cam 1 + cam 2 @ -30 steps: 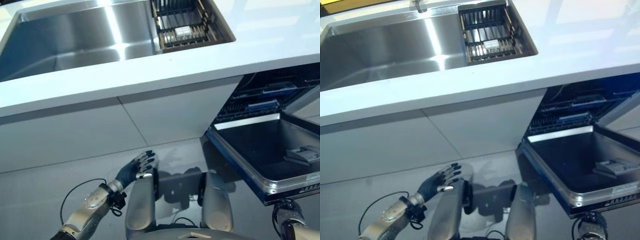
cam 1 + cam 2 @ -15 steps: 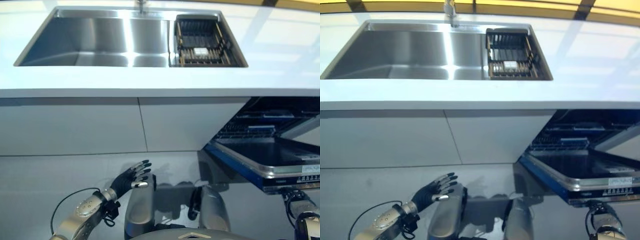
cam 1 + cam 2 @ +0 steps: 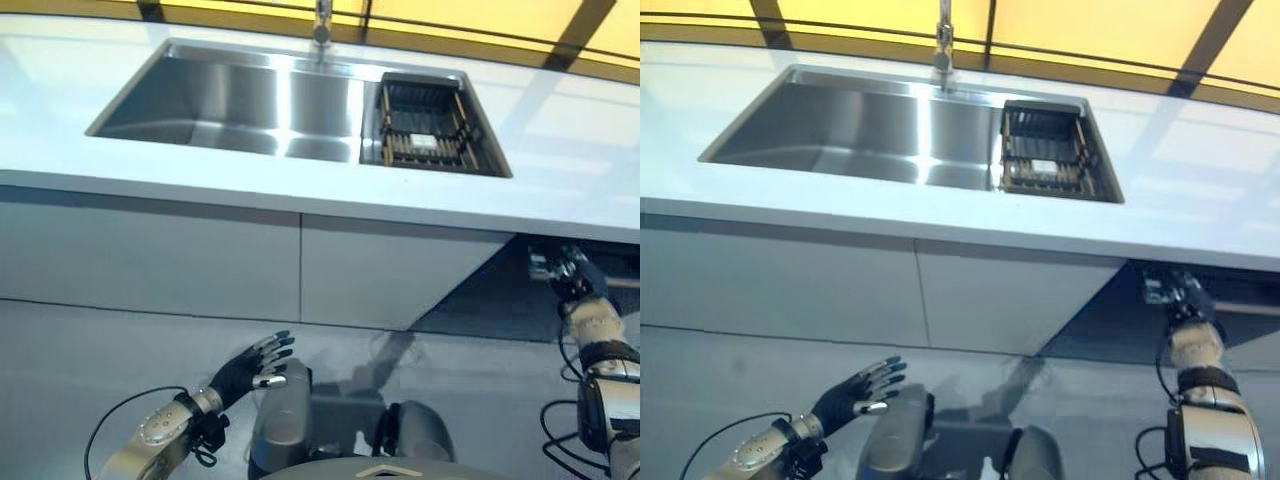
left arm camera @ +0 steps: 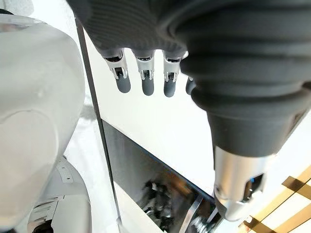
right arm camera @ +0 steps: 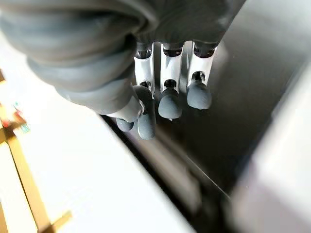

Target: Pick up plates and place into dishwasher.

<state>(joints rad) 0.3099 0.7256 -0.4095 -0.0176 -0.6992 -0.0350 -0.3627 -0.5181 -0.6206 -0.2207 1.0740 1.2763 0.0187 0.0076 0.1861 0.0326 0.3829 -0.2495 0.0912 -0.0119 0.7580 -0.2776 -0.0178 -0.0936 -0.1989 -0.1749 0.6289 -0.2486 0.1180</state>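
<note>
Neither hand holds a plate: your left hand hangs low with fingers spread, your right hand (fingers curled nearly closed) sits at the dark dishwasher opening. Plates aren't visible; try the dark wire rack in the stainless steel sink next.

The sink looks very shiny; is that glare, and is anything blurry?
Left eye view: a bright streak of glare runs down the steel sink below the faucet. Right wrist view: the fingers are sharp, the dark background beyond them is blurred.
</note>
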